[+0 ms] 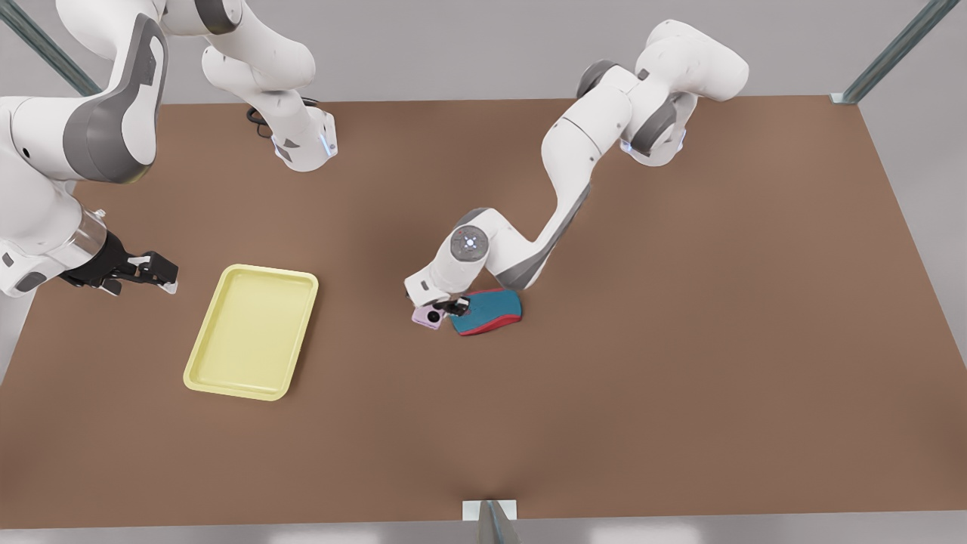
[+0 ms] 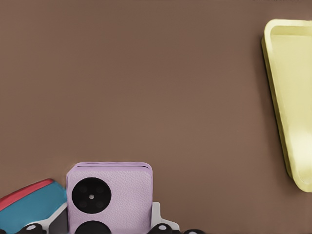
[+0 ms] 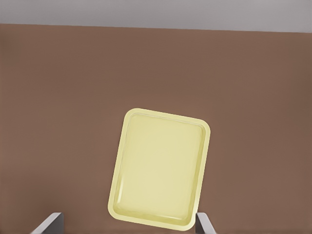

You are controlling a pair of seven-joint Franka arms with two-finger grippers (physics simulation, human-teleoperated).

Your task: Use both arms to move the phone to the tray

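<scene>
The pale pink phone (image 1: pixel 428 316) lies on the brown table beside the teal-and-red mouse (image 1: pixel 491 311), near the middle. My left gripper (image 1: pixel 444 307) is down on it, on the arm at the front view's right. In the left wrist view the phone (image 2: pixel 109 190) sits between the fingers (image 2: pixel 157 214), which press against both of its sides. The yellow tray (image 1: pixel 253 332) lies toward the front view's left, with nothing in it. My right gripper (image 1: pixel 155 272) waits open just left of the tray, and its fingertips (image 3: pixel 48 223) are off to the tray's side.
The mouse (image 2: pixel 31 202) touches or nearly touches the phone's side. The tray's corner (image 2: pixel 292 97) shows across bare table from the phone. Open brown tabletop separates the phone and the tray. Both arm bases stand at the table's far edge.
</scene>
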